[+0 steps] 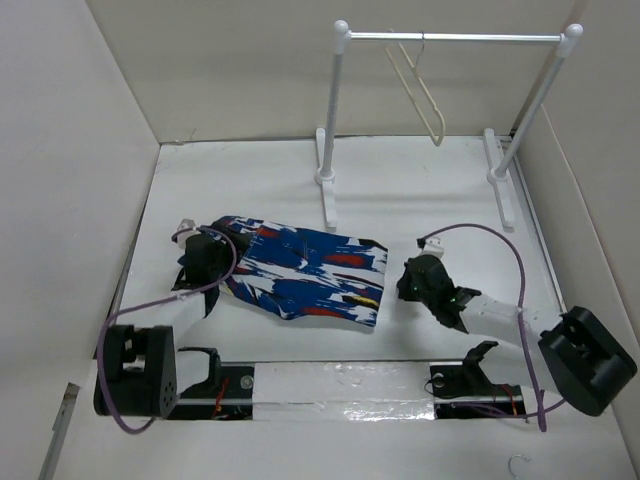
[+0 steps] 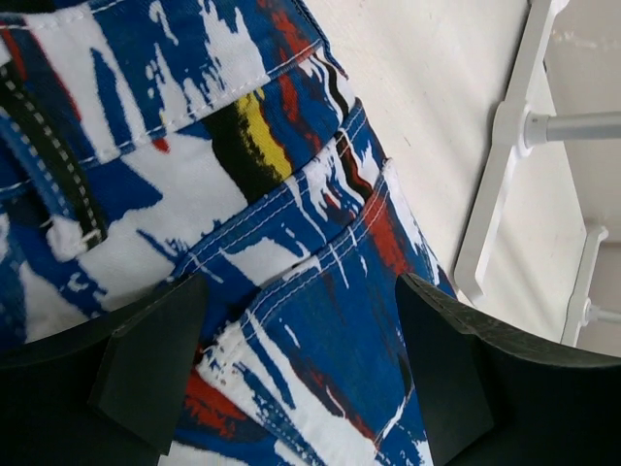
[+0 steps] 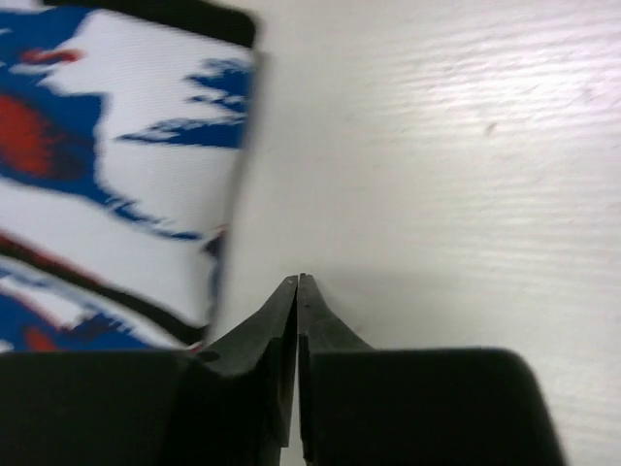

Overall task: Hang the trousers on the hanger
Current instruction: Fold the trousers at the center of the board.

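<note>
My right pincer (image 3: 298, 291) is pressed together empty, trousers (image 3: 107, 194) at ten o'clock; my left pincer (image 2: 301, 374) stands spread. Lifting now would raise nothing.

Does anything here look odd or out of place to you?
One thing: the right pincer is shut with nothing between its tips, over bare white table just beside the edge of the bright blue, patchy-patterned fabric trousers. The left pincer stands open over the fabric. The thin cream hanger hangs bare on the white rail.
</note>
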You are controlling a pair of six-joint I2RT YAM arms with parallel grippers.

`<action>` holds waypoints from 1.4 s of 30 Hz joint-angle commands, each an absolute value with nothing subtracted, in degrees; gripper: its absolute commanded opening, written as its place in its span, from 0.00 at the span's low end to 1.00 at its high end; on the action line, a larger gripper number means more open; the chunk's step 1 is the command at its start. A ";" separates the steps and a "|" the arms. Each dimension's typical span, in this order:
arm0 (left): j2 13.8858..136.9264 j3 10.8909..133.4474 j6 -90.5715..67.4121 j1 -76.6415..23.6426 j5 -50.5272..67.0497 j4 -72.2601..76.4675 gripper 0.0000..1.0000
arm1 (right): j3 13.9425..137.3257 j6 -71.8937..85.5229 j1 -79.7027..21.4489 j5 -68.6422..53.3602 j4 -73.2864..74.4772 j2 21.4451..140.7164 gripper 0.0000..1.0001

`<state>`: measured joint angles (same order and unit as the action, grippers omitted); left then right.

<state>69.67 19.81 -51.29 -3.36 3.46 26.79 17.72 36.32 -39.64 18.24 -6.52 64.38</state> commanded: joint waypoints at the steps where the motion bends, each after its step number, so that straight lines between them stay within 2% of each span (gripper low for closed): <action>1: 62.77 15.48 -52.29 -2.81 -1.65 22.68 0.78 | 23.54 25.34 -32.64 12.14 -15.91 68.63 0.04; 4: 54.95 11.96 -52.12 -2.81 -2.11 21.18 0.78 | 28.73 21.89 -28.15 10.29 -13.63 71.28 0.04; 7: 48.62 12.74 -49.06 -2.81 -1.58 17.15 0.78 | 30.76 20.04 -27.60 6.86 -9.77 68.13 0.15; 8: 45.56 13.27 -48.43 -2.81 -1.84 14.88 0.78 | 30.94 19.78 -28.99 4.94 -9.15 66.55 0.24; 10: 42.29 14.58 -46.68 -4.39 -2.02 14.15 0.75 | 30.94 18.55 -31.28 1.42 -8.87 61.89 0.25; 13: 39.55 17.04 -45.44 -8.87 -0.36 15.99 0.63 | 30.76 19.51 -35.77 -4.03 -12.30 61.60 0.18; 16: 44.72 21.94 -42.55 -14.40 3.08 17.40 0.55 | 31.64 20.47 -36.30 -10.27 -16.07 67.73 0.10; 19: 52.46 26.44 -39.82 -24.23 -3.23 15.73 0.43 | 32.78 20.57 -34.55 -11.16 -18.62 73.20 0.05; 20: 54.82 27.06 -39.55 -26.95 -6.91 15.73 0.39 | 32.61 20.57 -33.50 -10.12 -20.02 75.82 0.00; 21: 55.71 27.51 -39.38 -32.03 -8.16 16.34 0.33 | 32.35 20.57 -32.44 -9.24 -20.21 76.89 0.00; 24: 58.27 27.77 -38.76 -38.30 -9.93 21.43 0.25 | 32.51 20.04 -27.61 -6.59 -21.45 81.37 0.00; 29: 64.14 29.26 -36.04 -47.36 -10.90 26.45 0.25 | 36.12 17.58 -22.86 -9.24 -19.25 87.71 0.00; 33: 68.28 29.71 -34.98 -52.99 -11.95 29.61 0.25 | 36.04 18.02 -23.98 -7.65 -16.53 82.37 0.00; 35: 70.13 30.67 -34.54 -54.66 -14.57 29.53 0.25 | 37.95 17.06 -25.83 -6.60 -13.99 75.79 0.00; 38: 70.14 33.21 -32.09 -54.67 -15.64 29.71 0.24 | 42.87 13.37 -30.49 -4.84 -3.81 66.58 0.00; 41: 69.61 38.22 -26.47 -54.67 -18.54 28.48 0.18 | 49.64 10.82 -31.82 -7.64 3.24 59.27 0.00; 42: 69.70 38.93 -24.63 -54.67 -19.68 28.82 0.07 | 52.96 10.20 -31.82 -7.04 4.82 57.76 0.00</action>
